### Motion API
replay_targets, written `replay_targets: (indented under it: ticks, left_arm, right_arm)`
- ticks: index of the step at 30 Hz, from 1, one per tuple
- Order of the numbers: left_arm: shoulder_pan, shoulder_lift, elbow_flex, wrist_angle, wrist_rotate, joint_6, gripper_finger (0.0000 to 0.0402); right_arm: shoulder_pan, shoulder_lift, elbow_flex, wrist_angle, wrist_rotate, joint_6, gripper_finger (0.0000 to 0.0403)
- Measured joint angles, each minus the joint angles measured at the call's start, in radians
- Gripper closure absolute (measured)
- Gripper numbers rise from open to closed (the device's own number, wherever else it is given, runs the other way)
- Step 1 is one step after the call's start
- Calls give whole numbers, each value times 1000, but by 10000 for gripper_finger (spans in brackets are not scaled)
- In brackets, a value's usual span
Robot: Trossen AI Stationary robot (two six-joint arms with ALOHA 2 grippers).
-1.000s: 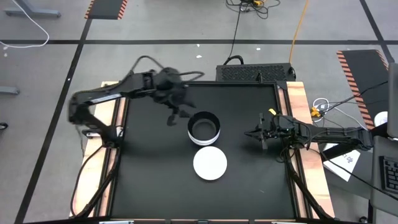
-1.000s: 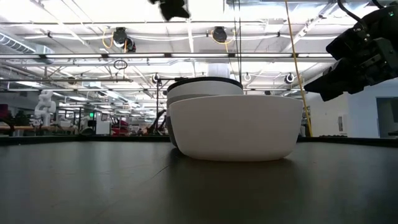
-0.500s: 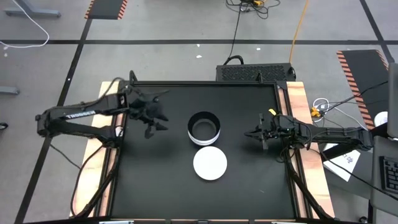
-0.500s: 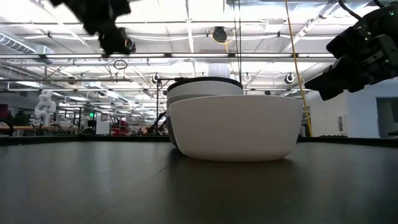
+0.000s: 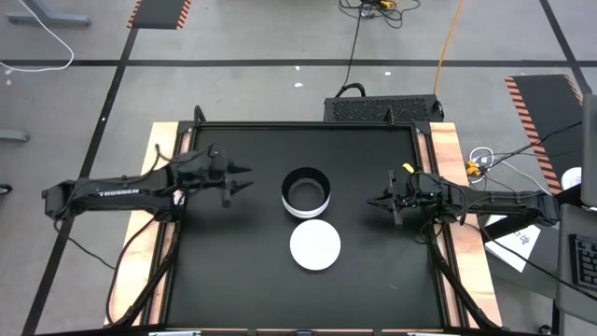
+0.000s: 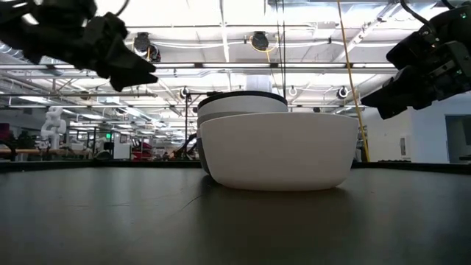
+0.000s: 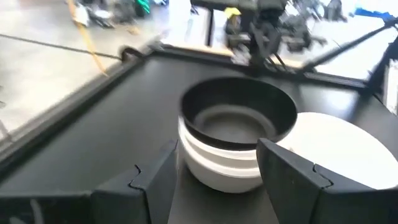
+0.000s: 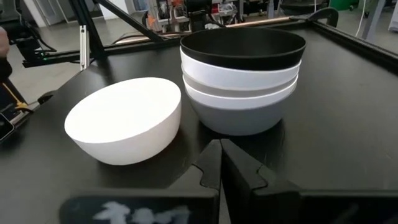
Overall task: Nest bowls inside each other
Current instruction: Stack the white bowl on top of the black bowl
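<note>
A stack of nested bowls (image 5: 305, 191), black bowl on top with white and light grey ones under it, stands on its base at the middle of the black table. One white bowl (image 5: 315, 245) stands upright just nearer, apart from the stack (image 8: 242, 81) in the right wrist view. My left gripper (image 5: 241, 177) is open, held level above the table to the left of the stack (image 7: 236, 134) and pointing at it. My right gripper (image 5: 373, 200) is shut, hovering to the right of the stack. Neither touches a bowl.
The table has raised edges with wooden side rails (image 5: 446, 159). A black box (image 5: 382, 108) sits beyond the far edge. Bare black tabletop lies on all sides of the bowls. In the low view the white bowl (image 6: 276, 151) hides most of the stack.
My left arm has pulled back from just left of the stack toward the table's left edge and come lower. Its gripper has turned from pointing downward to pointing level at the stack. The bowls have stayed where they were.
</note>
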Motion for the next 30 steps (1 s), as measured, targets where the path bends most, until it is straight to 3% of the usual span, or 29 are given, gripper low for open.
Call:
replay_targets:
  ticks: [7,12,18,25,30]
  left_arm:
    - [21,-239,-137,15,-50,-72,183]
    - [21,-338,-212,42,-55,-119,183]
    - [21,-377,-293,83,-73,-120,183]
    - [20,-377,-292,-1,-77,-55,183]
    - [21,-364,-292,-68,-165,-67,183]
  right_arm:
    - [0,0,0,-6,0,-7,403]
    - [0,0,0,14,0,-7,403]
    - [0,0,0,21,0,-6,403]
    - [0,0,0,22,0,0,403]
    - [0,0,0,24,0,-5,403]
